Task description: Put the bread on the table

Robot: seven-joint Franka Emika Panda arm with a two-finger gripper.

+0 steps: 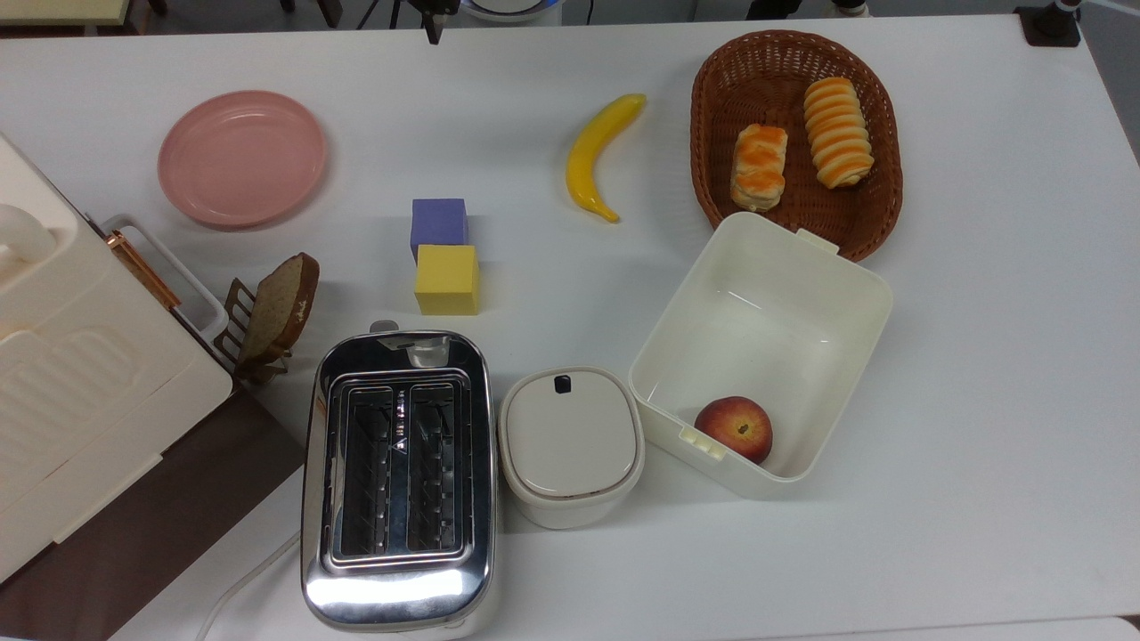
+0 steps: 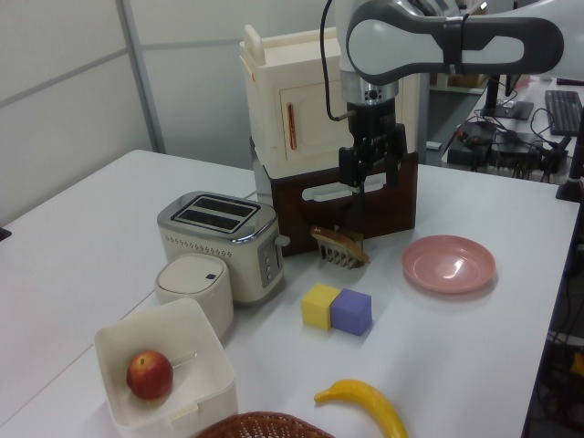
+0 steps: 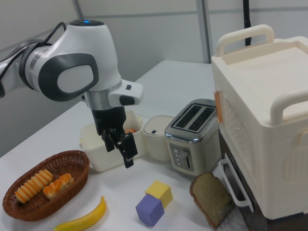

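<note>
Pincer (image 3: 124,147) hangs fully open and empty, we see, above the desk (image 1: 980,356); the bread (image 1: 759,166) lies in the basket (image 1: 882,223), beside the striped roll (image 1: 837,132).

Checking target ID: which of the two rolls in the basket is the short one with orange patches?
The bread, at the top view's left in the wicker basket: short, blocky, patchy orange glaze. The spiral roll beside it is longer and striped.

Pale-cream bread (image 1: 759,166) carries orange-glazed patches; the neighbouring spiral roll (image 1: 837,132) is orange-striped. The basket (image 1: 723,89) is brown wicker, the surface (image 1: 980,356) white, the plate (image 1: 241,158) pink.
</note>
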